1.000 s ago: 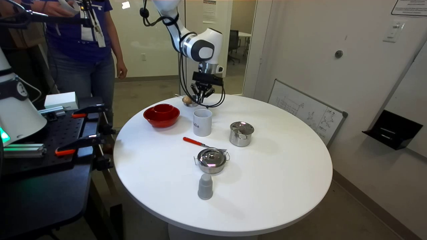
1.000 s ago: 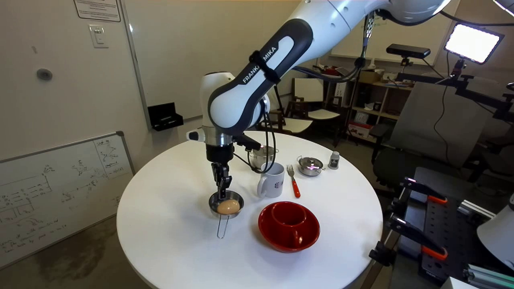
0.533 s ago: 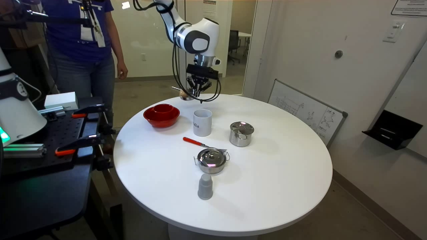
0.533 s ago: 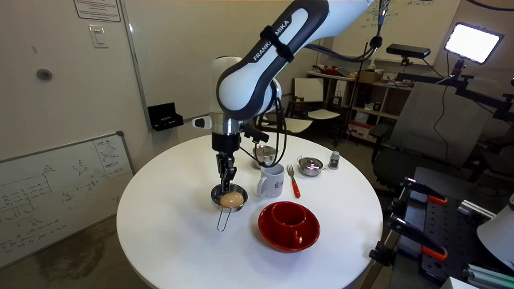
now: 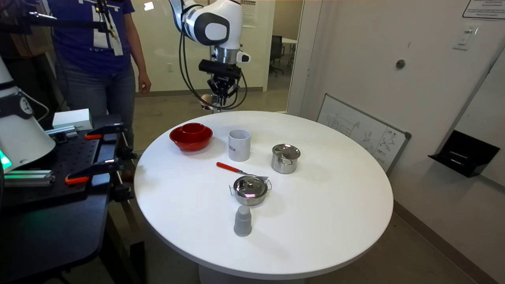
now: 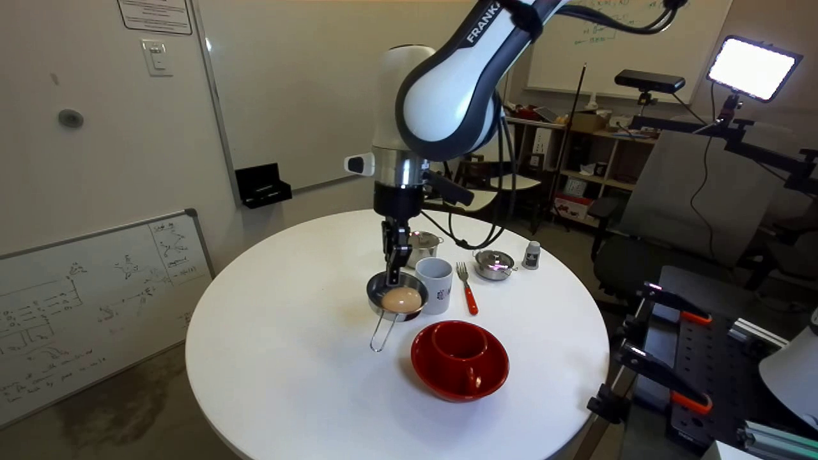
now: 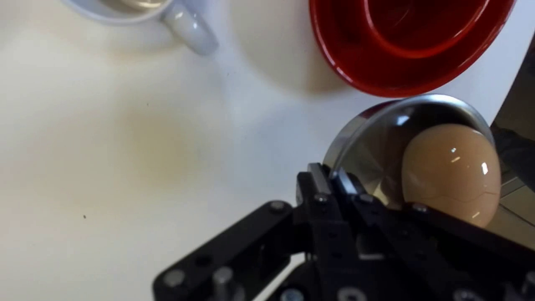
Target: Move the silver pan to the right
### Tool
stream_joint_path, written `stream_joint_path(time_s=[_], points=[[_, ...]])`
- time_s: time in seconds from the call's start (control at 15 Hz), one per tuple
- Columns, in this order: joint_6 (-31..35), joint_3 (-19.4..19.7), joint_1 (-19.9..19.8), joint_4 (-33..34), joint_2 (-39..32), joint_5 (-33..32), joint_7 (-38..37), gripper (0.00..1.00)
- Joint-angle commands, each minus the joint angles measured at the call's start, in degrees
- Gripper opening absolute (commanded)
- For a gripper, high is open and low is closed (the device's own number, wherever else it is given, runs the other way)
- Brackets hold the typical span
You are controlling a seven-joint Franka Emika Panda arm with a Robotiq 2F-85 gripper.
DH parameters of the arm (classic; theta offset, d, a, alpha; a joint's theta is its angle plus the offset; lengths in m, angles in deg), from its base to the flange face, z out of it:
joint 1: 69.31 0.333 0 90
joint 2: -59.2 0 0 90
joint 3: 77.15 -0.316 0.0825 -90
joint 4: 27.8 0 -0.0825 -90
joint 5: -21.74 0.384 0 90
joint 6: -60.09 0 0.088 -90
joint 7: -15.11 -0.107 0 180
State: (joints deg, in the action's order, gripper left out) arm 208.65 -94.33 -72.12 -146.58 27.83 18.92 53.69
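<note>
silver pan: shiny metal | egg-like piece: smooth, glossy | red bowl: glossy | claw: mostly matt

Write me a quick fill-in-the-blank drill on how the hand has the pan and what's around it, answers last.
The hand has one finger inside the pan and one ____.
A brown ____ lies in the pan.
The red cup stands in a red ____.
The mug is ____ in colour.
Missing words, in order: outside; egg; bowl; white.
</note>
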Motion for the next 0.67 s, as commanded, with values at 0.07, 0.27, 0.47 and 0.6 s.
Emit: stream_joint_path(time_s=[0.07, 0.27, 0.47, 0.6], points=[[2.78, 1.04, -0.18, -15.04, 12.62, 3.62, -6.51, 0.06], [4.03, 2.49, 0.60, -22.06, 18.52, 4.13, -11.81, 0.06], [2.47, 3.48, 1.26, -19.95, 16.37, 3.28, -11.44, 0.06], [2.48, 3.88, 1.51, -21.05, 17.53, 3.25, -11.67, 0.07]])
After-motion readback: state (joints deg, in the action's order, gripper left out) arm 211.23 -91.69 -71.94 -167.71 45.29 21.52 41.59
